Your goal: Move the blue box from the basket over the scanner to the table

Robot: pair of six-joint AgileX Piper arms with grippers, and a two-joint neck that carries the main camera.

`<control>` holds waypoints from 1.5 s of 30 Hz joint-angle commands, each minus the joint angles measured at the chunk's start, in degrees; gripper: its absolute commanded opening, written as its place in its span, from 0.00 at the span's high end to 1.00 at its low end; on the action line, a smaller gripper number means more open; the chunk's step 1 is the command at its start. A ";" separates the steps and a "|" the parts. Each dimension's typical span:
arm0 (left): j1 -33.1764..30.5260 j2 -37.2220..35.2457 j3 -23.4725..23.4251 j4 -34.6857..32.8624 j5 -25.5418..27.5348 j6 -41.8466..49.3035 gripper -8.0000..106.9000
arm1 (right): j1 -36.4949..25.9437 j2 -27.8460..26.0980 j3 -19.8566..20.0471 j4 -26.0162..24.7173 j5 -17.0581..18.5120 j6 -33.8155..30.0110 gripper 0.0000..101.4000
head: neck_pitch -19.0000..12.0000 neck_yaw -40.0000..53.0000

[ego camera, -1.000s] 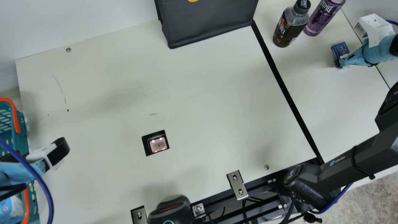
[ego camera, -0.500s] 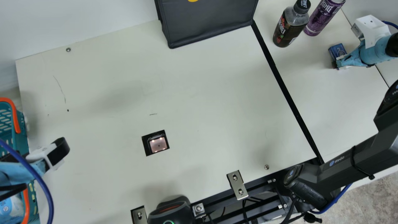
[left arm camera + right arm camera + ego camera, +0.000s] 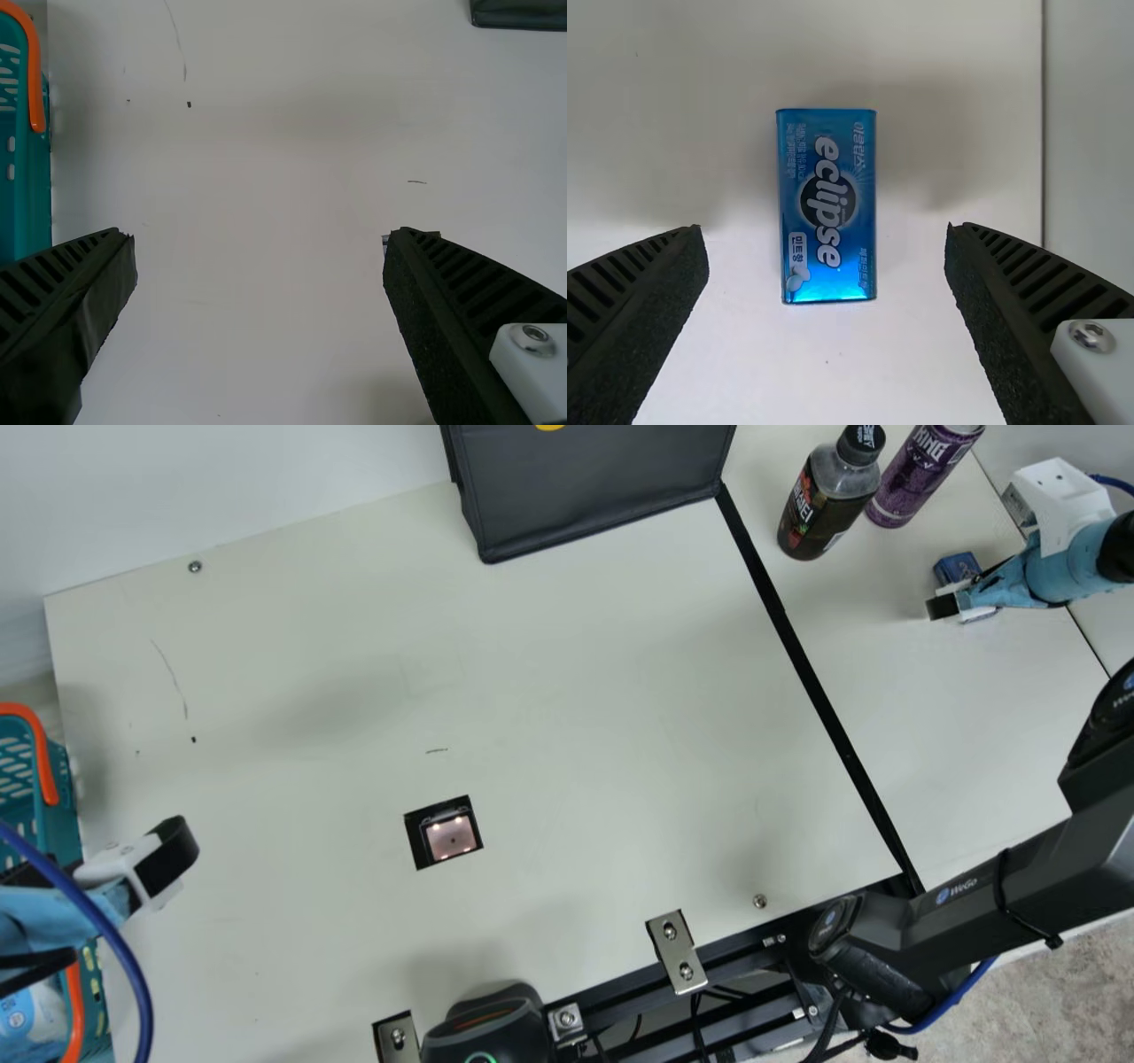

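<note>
Black device with a red stripe: set at the bottom edge of the main view [image 3: 483, 1032].
Teal plastic basket with orange handles [image 3: 64, 834]: placed at the left edge; a white-and-blue package [image 3: 34, 1017] is held in its lower part.
Left gripper [image 3: 133, 864]: seen at the lower left, its fingers spread wide with nothing held between them.
Square dark scanner window [image 3: 452, 837]: set into the cream table [image 3: 576, 691], left of and below centre.
Right gripper [image 3: 960, 593]: seen at the upper right, fingers parted, nothing gripped.
Small blue rectangular box [image 3: 827, 204]: rested on the table at the upper right, just beside the right gripper, untouched by its fingers.
Dark-filled clear bottle [image 3: 819, 509], purple can [image 3: 917, 478]: placed side by side, upper right.
Black fabric bag [image 3: 594, 487]: stood at the top edge.
</note>
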 commanded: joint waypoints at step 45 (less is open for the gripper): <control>1.29 -12.32 -8.52 11.45 5.20 -4.82 0.15 | 17.76 -40.85 9.63 -1.37 12.16 21.63 0.06 | -1.66 19.87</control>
